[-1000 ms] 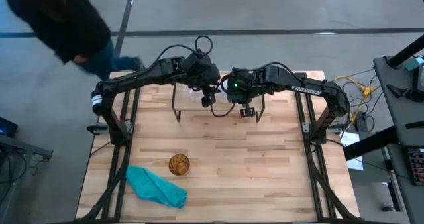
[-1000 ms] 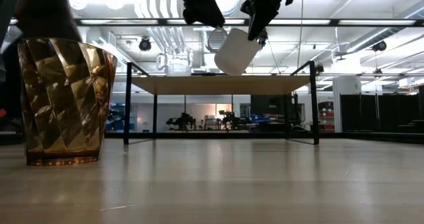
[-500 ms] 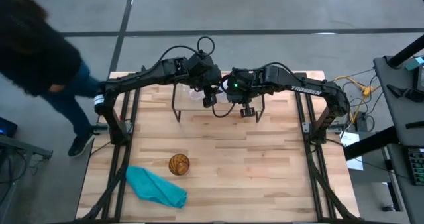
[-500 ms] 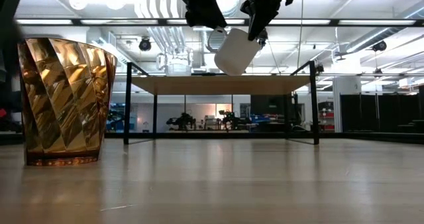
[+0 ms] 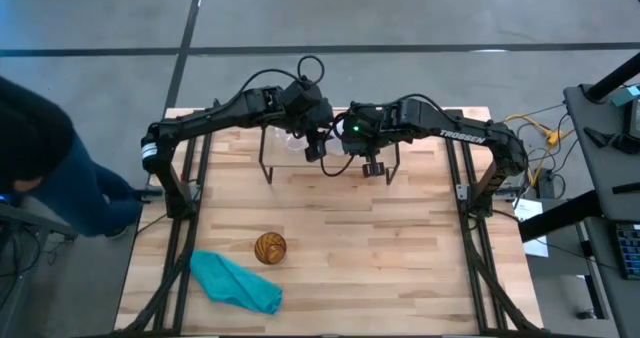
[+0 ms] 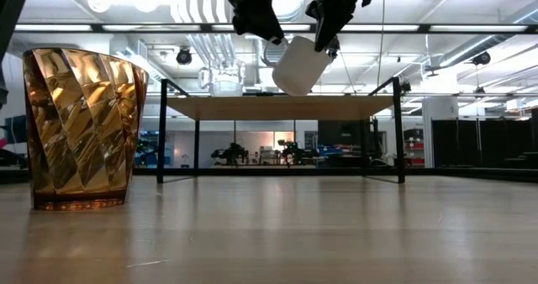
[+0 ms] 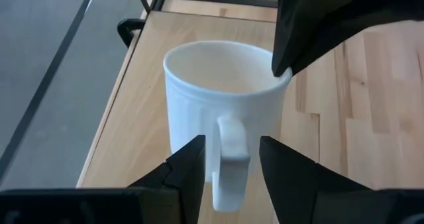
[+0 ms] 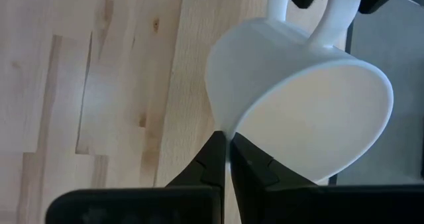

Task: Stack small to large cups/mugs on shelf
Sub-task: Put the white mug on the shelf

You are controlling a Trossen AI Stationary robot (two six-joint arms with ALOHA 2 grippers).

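The white ceramic mug with a handle (image 6: 300, 65) hangs tilted in the air above the low shelf with a light wooden board top and thin black legs (image 6: 277, 107), which stands at the far edge of the counter (image 5: 400, 238). The right gripper (image 8: 227, 159) is pinched fully shut on the mug's rim, one finger inside the wall and one outside. The left gripper (image 7: 232, 161) stands partly open with its fingers on either side of the mug's handle, not yet closed on it. This looks like a handover between the arms, or a steadying of the mug before it is set down. A tiny clear glass cup (image 6: 224, 81) appears to stand on the shelf board towards its left end. The larger amber-brown patterned cup (image 5: 270, 248) waits upright near the counter's front-left, close to a crumpled teal cloth (image 5: 235, 283). Next, the left gripper probably needs to close on the handle before the right one lets go; releasing too soon would drop the tilted mug onto the board.
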